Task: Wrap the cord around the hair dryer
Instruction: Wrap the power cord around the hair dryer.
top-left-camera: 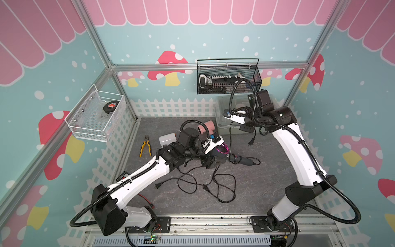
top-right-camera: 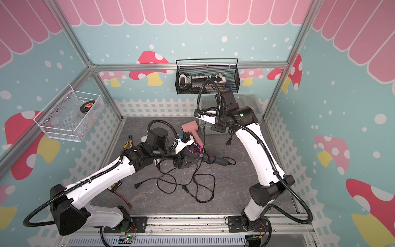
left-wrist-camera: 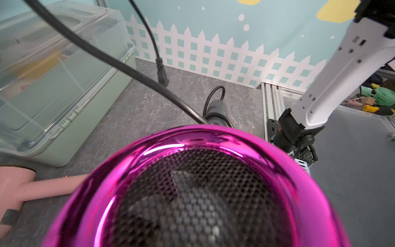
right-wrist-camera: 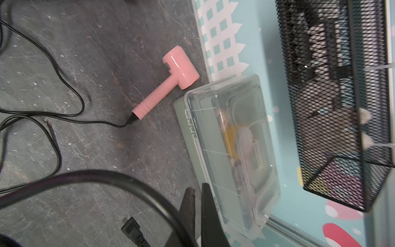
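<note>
- Gripping the black hair dryer with the shiny magenta rear ring [left-wrist-camera: 203,192] is your left claw [top-left-camera: 215,160]. It's clamped round the body near the middle of the grey stone-look table [top-left-camera: 267,171], though the fingers themselves are hidden, heads up.
- The dryer's handle [top-left-camera: 243,160] sticks out toward your right arm. Can't tell if it touches the table.
- Your right claw [right-wrist-camera: 197,192] sits higher, nearer the back. Its jaws are pinched together on the dryer's thin black cord [top-left-camera: 230,136], which drops from there down to the handle.
- The cord's black plug [top-left-camera: 250,142] dangles free below that claw.
- A small pink hair dryer [right-wrist-camera: 171,81] lies just beside the clear lidded plastic box [right-wrist-camera: 230,139] at the back.
- A tangle of loose black cables [top-left-camera: 209,186] sits on the table in front of your left claw.
- Yellow-handled pliers [top-left-camera: 145,147] lie off to its left.
</note>
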Robot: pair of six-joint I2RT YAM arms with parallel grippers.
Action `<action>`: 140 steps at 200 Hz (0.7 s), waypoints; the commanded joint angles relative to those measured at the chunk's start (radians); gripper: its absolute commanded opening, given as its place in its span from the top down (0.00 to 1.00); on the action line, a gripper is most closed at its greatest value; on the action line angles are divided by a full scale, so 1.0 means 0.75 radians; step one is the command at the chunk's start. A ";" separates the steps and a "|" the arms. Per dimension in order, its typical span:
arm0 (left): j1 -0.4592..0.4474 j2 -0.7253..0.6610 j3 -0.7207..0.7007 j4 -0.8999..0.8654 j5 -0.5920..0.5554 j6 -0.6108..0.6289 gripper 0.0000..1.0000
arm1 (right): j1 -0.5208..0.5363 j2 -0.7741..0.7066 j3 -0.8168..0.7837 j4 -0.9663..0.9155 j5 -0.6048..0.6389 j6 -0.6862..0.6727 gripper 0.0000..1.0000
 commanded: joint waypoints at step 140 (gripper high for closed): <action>0.168 -0.152 -0.134 0.726 0.319 -0.443 1.00 | -0.316 0.004 -0.795 0.588 -1.295 0.457 1.00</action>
